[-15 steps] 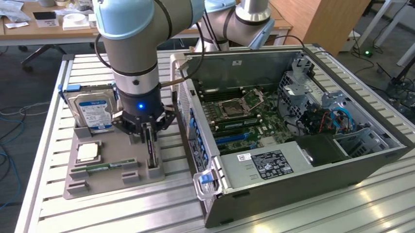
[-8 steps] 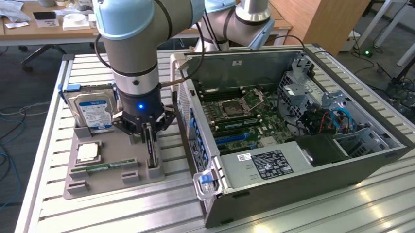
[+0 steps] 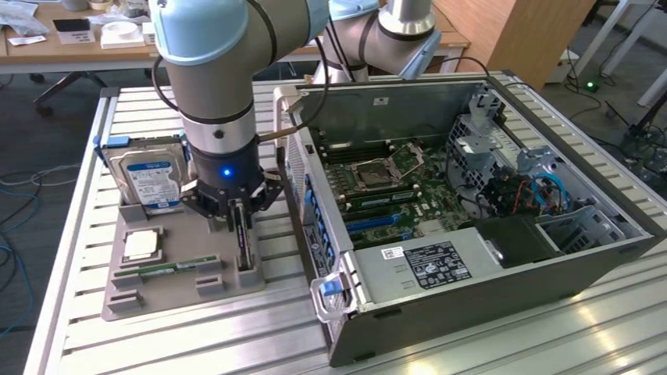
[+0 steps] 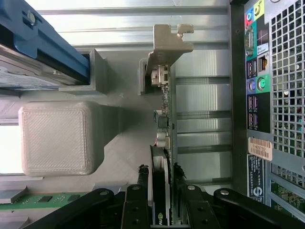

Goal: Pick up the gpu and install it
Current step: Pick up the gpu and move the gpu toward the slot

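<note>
— How does the arm stand?

— We see the arm (image 3: 214,78) coming straight down over the grey holder tray (image 3: 167,295). Its wrist is vertical and the gripper (image 3: 237,212) points down at the tray's edge nearest the open computer case (image 3: 469,273), on the exterior view's right.

— And the gripper itself?

— It is drawn partway in. In the wrist view, its two fingers (image 4: 143,177) straddle the gpu (image 4: 164,109), one against each face. As far as we can judge they are clamped on the card.

— Where is the gpu, then?

— It stands on its long edge in a slot along that same edge of the tray, between the fingers. Its silver bracket (image 4: 167,43) is at the end away from the fingers, just beside a grey slot block. We would say the card sits in the slot and is not lifted.

— What can't we make out?

— The arm's upper links are cut off by the picture's edge. The card's lower edge is sunk in the slot, and the stretch under the gripper's black linkage is covered. In the exterior view the dark fingers merge with the dark card, so contact is hard to read there. The hard drive (image 3: 148,181), upright at the tray's far corner, is partly behind the arm.
</note>
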